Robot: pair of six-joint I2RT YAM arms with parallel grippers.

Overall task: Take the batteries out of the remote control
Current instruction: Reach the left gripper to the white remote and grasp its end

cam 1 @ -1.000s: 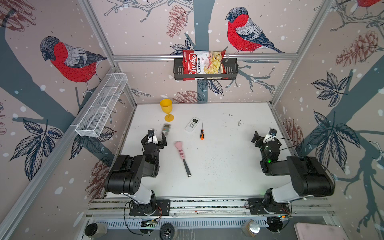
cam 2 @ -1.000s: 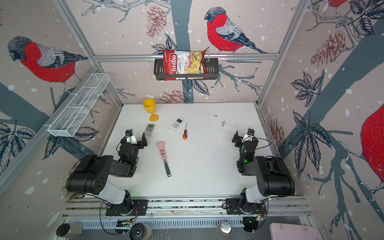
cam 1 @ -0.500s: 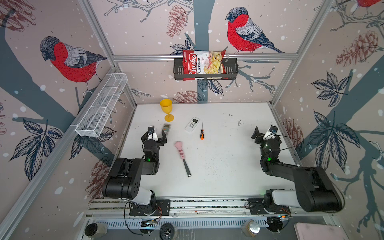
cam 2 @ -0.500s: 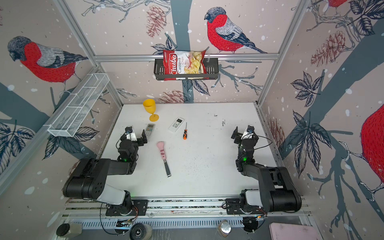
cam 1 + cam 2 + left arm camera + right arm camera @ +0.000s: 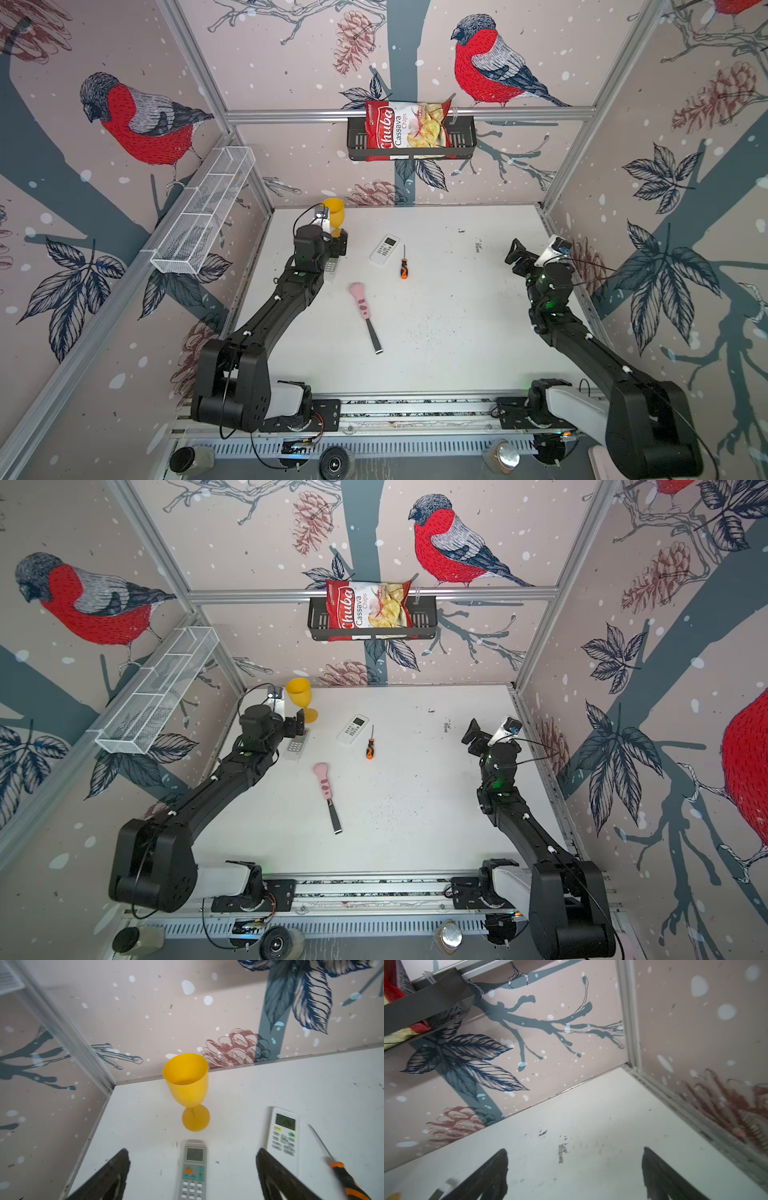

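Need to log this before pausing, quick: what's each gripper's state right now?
Left gripper: open, holding nothing, above the grey remote.
Right gripper: open, holding nothing, over bare table.

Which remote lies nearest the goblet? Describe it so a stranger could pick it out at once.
Start at the table's far left corner, where the yellow goblet stands. Just in front of its foot lies a grey remote. Unlike the white remote beside the screwdriver, its body is grey with an orange button.
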